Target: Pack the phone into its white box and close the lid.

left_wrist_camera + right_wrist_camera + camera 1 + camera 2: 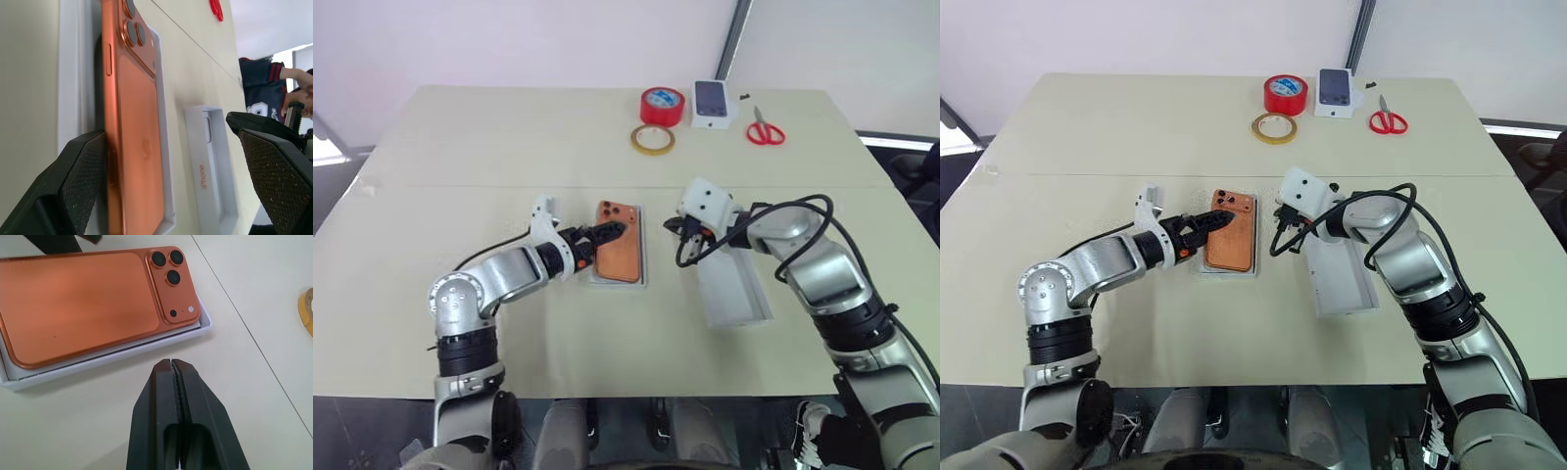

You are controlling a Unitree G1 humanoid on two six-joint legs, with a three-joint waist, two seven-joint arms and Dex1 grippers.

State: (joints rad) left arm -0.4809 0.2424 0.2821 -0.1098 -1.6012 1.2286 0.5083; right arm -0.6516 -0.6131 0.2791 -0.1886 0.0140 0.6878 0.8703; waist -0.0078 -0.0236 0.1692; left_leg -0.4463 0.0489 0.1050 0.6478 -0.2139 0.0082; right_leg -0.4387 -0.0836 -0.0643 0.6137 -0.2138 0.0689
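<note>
The orange phone point(618, 255) lies back up in the shallow white box point(617, 283) at the table's middle, its three lenses point(167, 265) toward the far end. One long edge seems to sit slightly above the rim. My left gripper point(605, 238) is open at the box's left side. Its one finger point(73, 186) is close against the phone's long edge and the other finger point(279, 176) stands wide apart. Just right of the box, my right gripper point(174, 364) is shut and empty. The lid point(739, 294) lies open side up under my right arm.
At the table's far edge are a red tape roll point(663, 105), a yellowish tape ring point(652, 139), a small white box with a phone picture point(713, 103) and red scissors point(765, 129). A person in a dark jersey point(259, 93) stands to the right of the table.
</note>
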